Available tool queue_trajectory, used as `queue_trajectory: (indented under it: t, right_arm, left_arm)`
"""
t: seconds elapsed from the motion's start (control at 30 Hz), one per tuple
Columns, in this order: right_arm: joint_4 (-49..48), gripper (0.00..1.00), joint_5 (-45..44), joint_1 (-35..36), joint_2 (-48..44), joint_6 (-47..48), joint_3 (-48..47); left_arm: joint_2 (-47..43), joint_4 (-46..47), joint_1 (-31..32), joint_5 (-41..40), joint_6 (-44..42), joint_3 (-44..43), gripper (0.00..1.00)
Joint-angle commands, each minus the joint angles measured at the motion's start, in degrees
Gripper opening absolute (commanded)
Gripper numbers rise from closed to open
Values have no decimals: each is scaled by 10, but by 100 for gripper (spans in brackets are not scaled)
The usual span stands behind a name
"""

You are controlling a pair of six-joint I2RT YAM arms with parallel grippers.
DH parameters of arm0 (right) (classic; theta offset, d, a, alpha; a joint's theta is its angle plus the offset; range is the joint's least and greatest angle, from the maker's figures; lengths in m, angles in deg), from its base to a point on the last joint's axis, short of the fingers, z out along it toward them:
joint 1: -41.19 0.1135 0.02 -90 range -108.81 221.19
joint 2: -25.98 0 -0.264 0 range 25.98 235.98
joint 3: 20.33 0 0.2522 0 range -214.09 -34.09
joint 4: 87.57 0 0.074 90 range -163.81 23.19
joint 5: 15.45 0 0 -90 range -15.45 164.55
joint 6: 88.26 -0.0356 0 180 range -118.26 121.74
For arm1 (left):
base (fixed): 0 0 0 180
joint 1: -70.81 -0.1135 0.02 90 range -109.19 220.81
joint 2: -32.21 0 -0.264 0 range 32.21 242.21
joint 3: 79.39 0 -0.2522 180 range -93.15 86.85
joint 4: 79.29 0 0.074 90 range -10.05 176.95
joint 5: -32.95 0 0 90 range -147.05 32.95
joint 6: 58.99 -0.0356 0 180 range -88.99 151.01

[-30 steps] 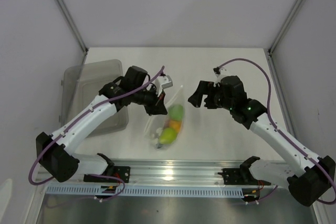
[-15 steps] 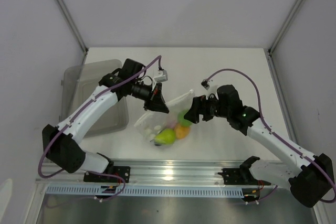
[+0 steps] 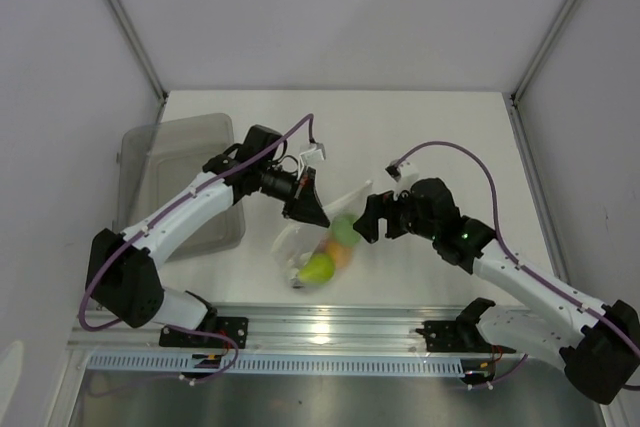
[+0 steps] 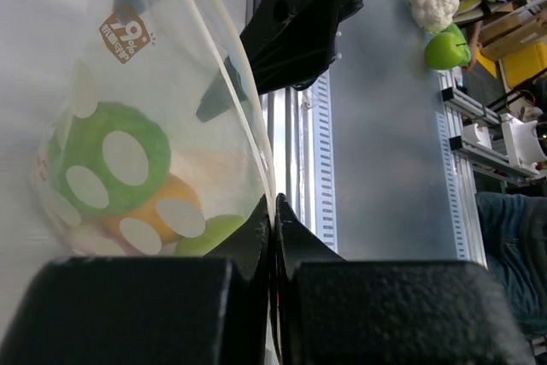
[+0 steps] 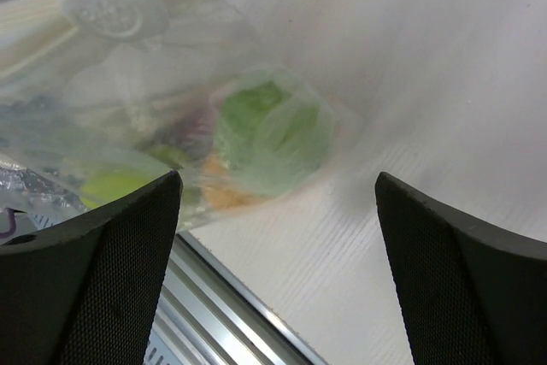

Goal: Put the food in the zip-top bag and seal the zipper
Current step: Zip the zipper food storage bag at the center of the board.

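The white table (image 3: 430, 137) carries everything; the translucent grey bin (image 3: 170, 167) stands at its left edge, well apart from the work; the zip-top bag (image 3: 300, 245) lies mid-table near the front rail, its long axis slanting from far-right to near-left; the food is inside it, round green fruit (image 3: 344, 230) farthest, orange-yellow fruit (image 3: 336, 250) in the middle, pear (image 3: 319, 267) nearest; the eggplant cannot be made out. The left gripper (image 3: 310, 213) is clenched on the bag's upper edge; the right gripper (image 3: 368, 219), jaws spread wide and empty, sits just right of the green fruit, so the bag lies ahead and leftward of it; the right arm looks better placed to press the zipper, whose seal cannot be judged.
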Motion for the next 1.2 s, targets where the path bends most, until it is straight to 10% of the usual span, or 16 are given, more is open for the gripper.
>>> queue_trajectory:
  t: [0.0, 0.3, 1.0, 1.17]
  right_arm:
    - [-40, 96, 53, -16, -12, 27, -16]
    - [-106, 92, 243, -104, -33, 62, 7]
    - [-367, 76, 333, -117, 15, 76, 91]
    - [-416, 55, 367, -119, 31, 48, 97]
  left_arm:
    - [-7, 24, 2, 60, -1, -12, 1]
    - [22, -92, -4, 129, -102, -48, 1]
    - [50, -102, -18, 185, -110, -46, 1]
    - [44, -87, -18, 176, -95, -45, 1]
